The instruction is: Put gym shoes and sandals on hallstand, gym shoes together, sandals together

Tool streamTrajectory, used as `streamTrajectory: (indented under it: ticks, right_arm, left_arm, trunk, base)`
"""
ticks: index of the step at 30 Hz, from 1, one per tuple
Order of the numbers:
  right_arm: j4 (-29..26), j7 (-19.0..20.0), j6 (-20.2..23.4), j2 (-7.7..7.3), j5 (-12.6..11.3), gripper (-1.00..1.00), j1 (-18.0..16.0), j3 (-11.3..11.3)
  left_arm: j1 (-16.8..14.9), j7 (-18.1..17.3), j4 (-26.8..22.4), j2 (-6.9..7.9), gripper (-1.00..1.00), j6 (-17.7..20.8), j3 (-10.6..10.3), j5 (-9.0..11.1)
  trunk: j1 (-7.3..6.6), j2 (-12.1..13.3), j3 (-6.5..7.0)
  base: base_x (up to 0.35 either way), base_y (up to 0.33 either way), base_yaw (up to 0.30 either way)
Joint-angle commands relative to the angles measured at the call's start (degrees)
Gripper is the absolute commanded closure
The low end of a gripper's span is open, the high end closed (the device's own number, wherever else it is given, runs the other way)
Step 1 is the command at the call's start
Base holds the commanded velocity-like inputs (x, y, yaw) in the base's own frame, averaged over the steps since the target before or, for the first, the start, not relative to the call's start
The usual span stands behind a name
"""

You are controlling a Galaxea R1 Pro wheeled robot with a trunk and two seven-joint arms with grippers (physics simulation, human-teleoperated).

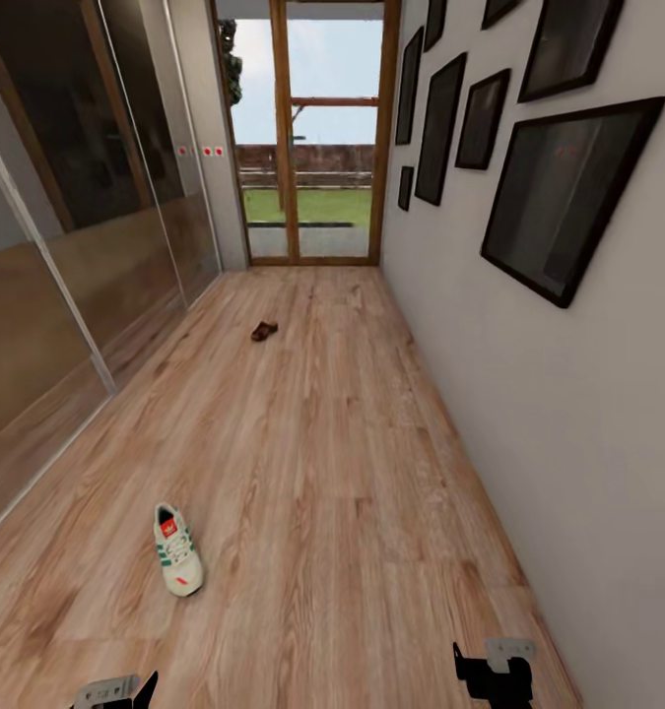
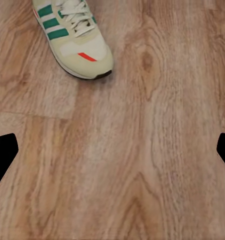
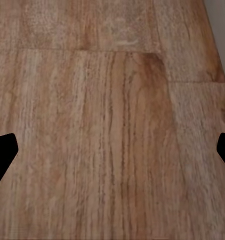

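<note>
Gym shoe (image 1: 177, 549) flat on corridor floor (image 1: 332, 473), ahead of left gripper (image 1: 115, 692); long axis runs roughly along corridor, toe toward robot, heel away. Left wrist view: shoe toe (image 2: 75, 37) beyond spread fingertips (image 2: 2, 152), outside jaw gap. Sandal (image 1: 264, 332) far ahead, toward glass door (image 1: 307, 133), axis slightly diagonal. Both arms low, pointing down at bare planks. Right gripper (image 1: 495, 675) jaws apart, empty; fingertip (image 3: 2, 152) at frame edge.

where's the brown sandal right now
In the head view the sandal lies far down the corridor floor, near the glass door, well beyond the gym shoe.
</note>
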Motion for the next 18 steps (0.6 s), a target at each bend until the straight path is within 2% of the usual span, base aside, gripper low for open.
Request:
streamTrajectory:
  ticks: [1,18]
  right_arm:
    - [0.01,-0.25,-0.15,-0.02,-0.43,-1.0,-0.03,0.5]
    - [0.01,-0.26,-0.17,-0.02,-0.44,-1.0,-0.03,0.5]
  left_arm:
    - [-0.04,-0.57,0.08,0.01,-1.0,0.04,0.1,0.6]
    - [-0.04,-0.57,0.04,0.01,-1.0,0.04,0.1,0.6]
  trunk:
    - [0.02,-0.02,-0.05]
    - [0.02,-0.02,-0.05]
  base:
    - [0.337,0.0,0.0]
    - [0.337,0.0,0.0]
